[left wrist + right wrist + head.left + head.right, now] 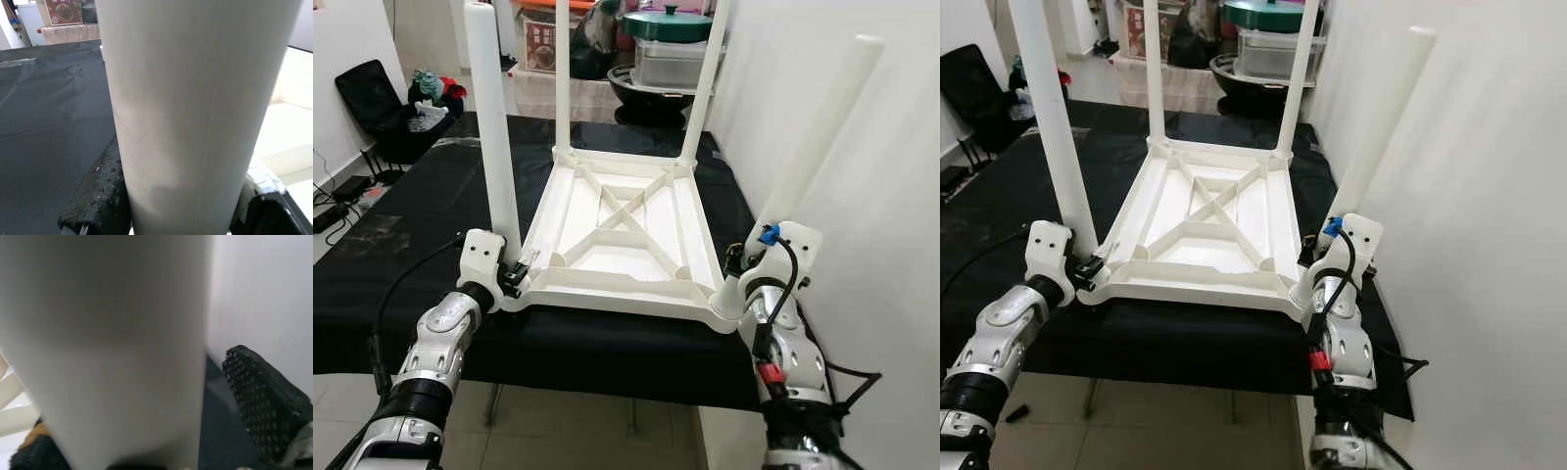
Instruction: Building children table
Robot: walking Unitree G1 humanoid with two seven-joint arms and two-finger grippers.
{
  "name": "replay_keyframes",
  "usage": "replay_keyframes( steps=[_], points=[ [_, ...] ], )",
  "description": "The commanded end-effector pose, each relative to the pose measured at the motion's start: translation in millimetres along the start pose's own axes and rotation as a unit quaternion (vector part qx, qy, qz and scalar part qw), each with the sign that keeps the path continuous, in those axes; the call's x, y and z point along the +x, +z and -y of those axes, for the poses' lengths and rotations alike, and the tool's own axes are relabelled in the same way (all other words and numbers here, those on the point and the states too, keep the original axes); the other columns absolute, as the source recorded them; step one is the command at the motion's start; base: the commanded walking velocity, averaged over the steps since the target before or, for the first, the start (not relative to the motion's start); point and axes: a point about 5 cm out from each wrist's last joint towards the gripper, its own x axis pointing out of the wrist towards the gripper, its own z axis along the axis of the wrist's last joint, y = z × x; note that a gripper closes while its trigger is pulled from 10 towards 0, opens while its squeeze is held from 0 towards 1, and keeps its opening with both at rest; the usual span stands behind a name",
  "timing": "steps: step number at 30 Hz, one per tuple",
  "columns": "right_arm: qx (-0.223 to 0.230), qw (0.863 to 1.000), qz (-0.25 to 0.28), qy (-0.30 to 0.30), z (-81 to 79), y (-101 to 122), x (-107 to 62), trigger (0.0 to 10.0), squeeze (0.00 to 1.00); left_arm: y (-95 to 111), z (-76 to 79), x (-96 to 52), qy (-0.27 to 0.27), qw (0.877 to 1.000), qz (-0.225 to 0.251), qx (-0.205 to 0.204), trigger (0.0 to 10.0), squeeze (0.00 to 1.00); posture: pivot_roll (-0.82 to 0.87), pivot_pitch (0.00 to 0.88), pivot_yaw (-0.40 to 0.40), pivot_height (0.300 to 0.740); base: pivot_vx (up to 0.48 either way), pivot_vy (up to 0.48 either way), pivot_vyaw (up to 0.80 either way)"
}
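now l gripper (514,277) on near-left leg (496,137)

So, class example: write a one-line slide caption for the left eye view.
The left gripper grasps one near leg, and the right is open around the other near leg, of an upturned white table on a black-covered surface.

Ahead of me, a green lid (668,23) tops stacked containers (668,61); a black chair (374,103) stands far left, cables (337,201) on the floor.
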Motion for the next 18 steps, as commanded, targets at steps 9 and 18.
replay_keyframes(
  steps=[9, 18],
  points=[
    [-0.081, 0.955, -0.005, 0.284, 23.3, -2, -7.0, 0.0, 0.00, -2, -14.5, -5.0, 0.026, 1.000, -0.012, 0.012, 10.0, 0.00, 0.07, 0.000, -0.102, 0.740, 0.000, 0.000, 0.00],
    [0.084, 0.970, -0.094, -0.210, 43.5, -47, -11.8, 0.0, 0.00, -3, -16.6, -5.8, 0.025, 0.999, -0.015, 0.015, 10.0, 0.00, 0.06, 0.000, -0.091, 0.740, 0.000, 0.000, 0.00]
  ],
)
